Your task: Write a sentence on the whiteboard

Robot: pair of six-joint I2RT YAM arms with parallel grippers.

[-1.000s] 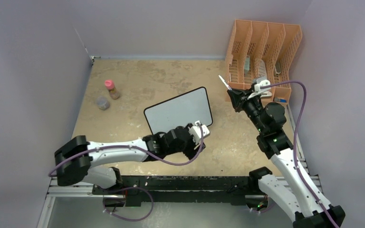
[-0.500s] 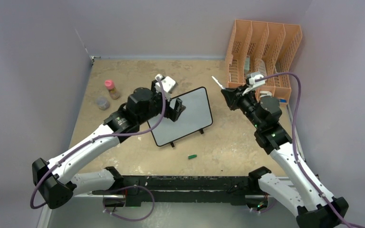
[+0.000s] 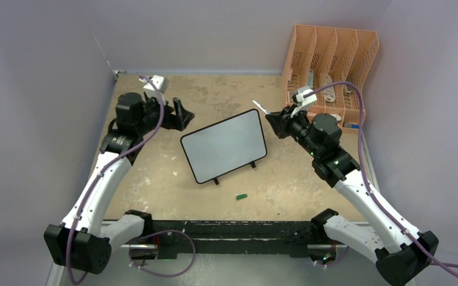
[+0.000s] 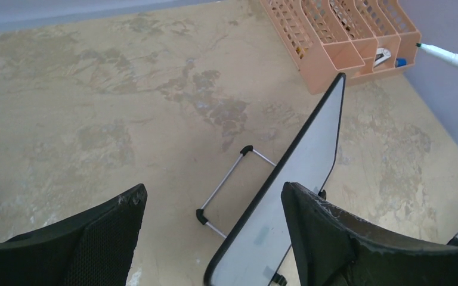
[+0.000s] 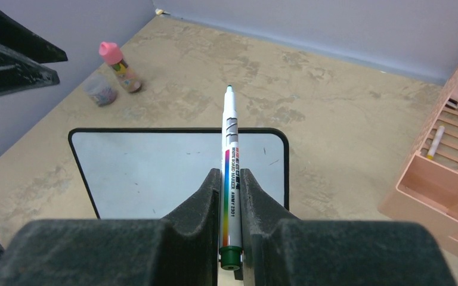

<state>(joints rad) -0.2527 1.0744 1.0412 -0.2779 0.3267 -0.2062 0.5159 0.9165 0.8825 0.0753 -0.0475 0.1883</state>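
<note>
The whiteboard (image 3: 223, 146) stands tilted on its two feet mid-table, its face blank with no sentence on it. It also shows in the right wrist view (image 5: 155, 173) and, nearly edge-on from the side, in the left wrist view (image 4: 301, 179). My right gripper (image 3: 277, 122) is shut on a white marker (image 3: 262, 109) with an uncapped teal tip, just off the board's top right corner. In the right wrist view the marker (image 5: 231, 137) points over the board between the fingers of my right gripper (image 5: 231, 176). My left gripper (image 3: 176, 113) is open and empty, left of the board; it also shows in its own wrist view (image 4: 213, 190).
An orange file rack (image 3: 331, 56) stands at the back right. A green marker cap (image 3: 241, 195) lies in front of the board. A pink-capped bottle (image 5: 119, 65) and a small jar (image 5: 102, 92) stand at the far left. The board's wire stand (image 4: 229, 179) props it up behind.
My left gripper has let go of the green marker cap and drawn back to the far left. The board still stands alone. My right gripper has carried the marker left toward the board's corner.
</note>
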